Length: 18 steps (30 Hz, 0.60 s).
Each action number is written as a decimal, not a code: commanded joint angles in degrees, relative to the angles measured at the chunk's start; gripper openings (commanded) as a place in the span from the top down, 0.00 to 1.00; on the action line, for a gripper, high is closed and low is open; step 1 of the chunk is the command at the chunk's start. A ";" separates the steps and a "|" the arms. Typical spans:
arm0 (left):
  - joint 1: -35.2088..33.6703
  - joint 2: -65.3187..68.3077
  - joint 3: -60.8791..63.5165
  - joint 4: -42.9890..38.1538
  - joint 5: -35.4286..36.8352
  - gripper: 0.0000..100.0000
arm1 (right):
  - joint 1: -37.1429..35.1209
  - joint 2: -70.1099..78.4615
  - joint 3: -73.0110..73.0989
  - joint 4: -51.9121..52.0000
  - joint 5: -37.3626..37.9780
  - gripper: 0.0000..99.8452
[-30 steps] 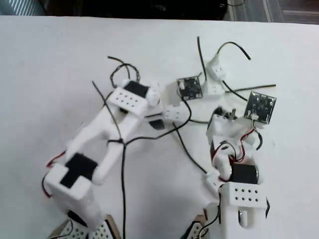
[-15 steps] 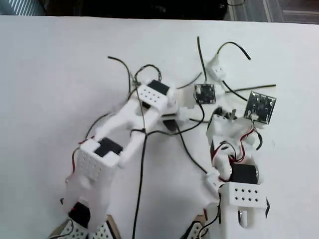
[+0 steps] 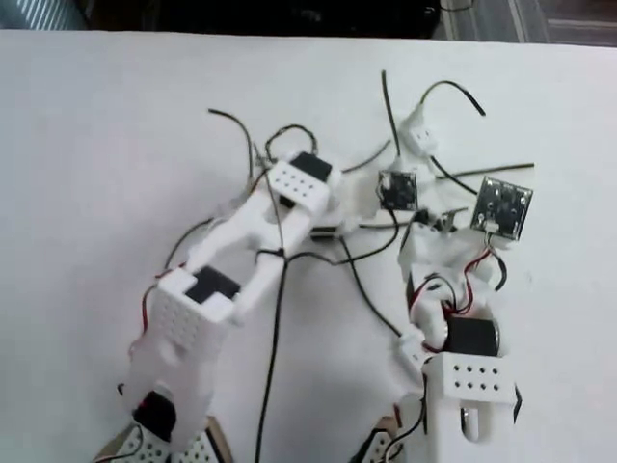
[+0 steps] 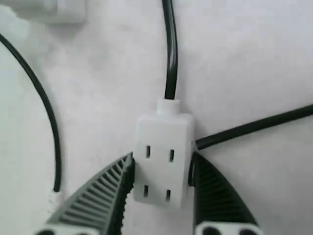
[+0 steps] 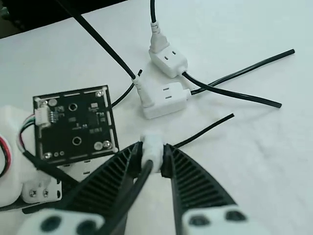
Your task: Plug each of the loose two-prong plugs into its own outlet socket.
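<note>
A socket (image 4: 165, 156) is set on the desk (image 4: 254, 58), gripped from both sides by the left gripper (image 4: 161, 164). A plug (image 5: 152, 144) is held in the right gripper (image 5: 151, 150). Beyond it, toward the far edge, a second socket (image 5: 167, 58) and a third socket (image 5: 164, 100) are laid just beside each other.

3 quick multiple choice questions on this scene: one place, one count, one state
1. Where is the outlet block?
A) between the left tool's fingers
B) inside a drawer
C) on a shelf
2. How many slots show on its face?
A) two
B) four
C) six
3. The right tool is:
A) open, empty
B) shut on a white plug
C) shut on a screwdriver

Answers:
1 A, fingers flank both its sides.
2 B, two pairs of slots.
3 B, the plug sits pinched in it.
</note>
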 commanded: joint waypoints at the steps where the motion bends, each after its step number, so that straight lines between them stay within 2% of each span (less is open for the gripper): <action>1: 0.84 -6.11 -0.79 6.33 3.25 0.97 | 0.75 -1.36 -0.35 -0.75 -0.53 0.98; 6: 0.75 -9.01 -0.79 13.45 10.37 0.97 | 0.75 -1.36 -0.35 -0.75 -0.53 0.98; 10: 0.84 -10.51 -0.70 18.73 21.10 0.97 | 0.75 -1.36 -0.35 -0.75 -0.53 0.98; 15: -0.48 -10.24 0.09 17.05 31.74 0.95 | 0.48 -1.19 -0.35 -0.66 -0.44 0.98; 18: -0.75 -10.77 5.36 11.96 35.08 0.83 | 0.40 -1.01 -0.44 0.22 -0.35 0.98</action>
